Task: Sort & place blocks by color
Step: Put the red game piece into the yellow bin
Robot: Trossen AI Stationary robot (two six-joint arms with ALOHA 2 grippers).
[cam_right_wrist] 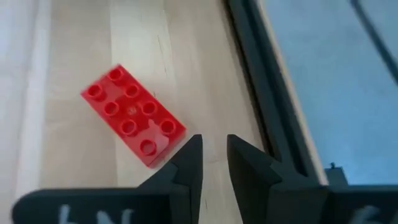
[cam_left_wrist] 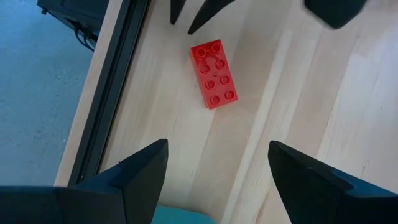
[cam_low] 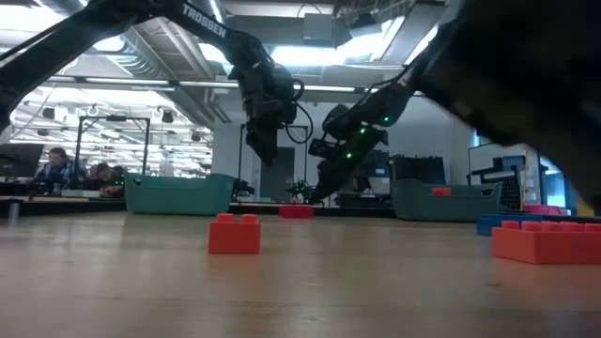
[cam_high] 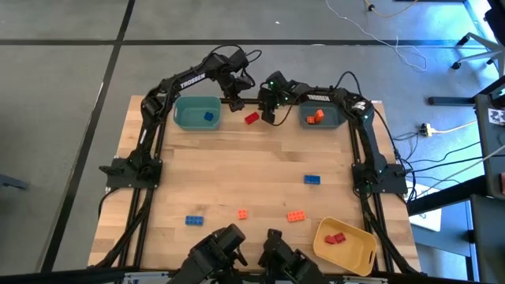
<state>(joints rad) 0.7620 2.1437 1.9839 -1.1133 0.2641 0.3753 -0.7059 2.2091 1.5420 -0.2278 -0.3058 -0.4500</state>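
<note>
A red oblong block (cam_high: 252, 118) (cam_left_wrist: 214, 73) (cam_right_wrist: 132, 115) lies flat, studs up, on the wood table near its far edge, between the teal bin (cam_high: 197, 113) and the grey-blue bin (cam_high: 322, 117). My left gripper (cam_high: 235, 102) (cam_left_wrist: 217, 168) hangs open above the table beside the block, toward the teal bin. My right gripper (cam_high: 268, 118) (cam_right_wrist: 213, 155) is low at the block's other end. Its fingers stand a narrow gap apart with nothing between them, just off the block's corner. More blocks lie on the near half: blue (cam_high: 312, 179), blue (cam_high: 194, 220), orange (cam_high: 242, 214), orange (cam_high: 296, 215).
The teal bin holds a blue block (cam_high: 209, 117), the grey-blue bin holds orange blocks (cam_high: 315, 117), and the yellow bin (cam_high: 355, 256) at the near right holds red blocks (cam_high: 335, 238). The table's dark far rail (cam_right_wrist: 261, 93) runs close behind both grippers. Bare wood spans the table's middle.
</note>
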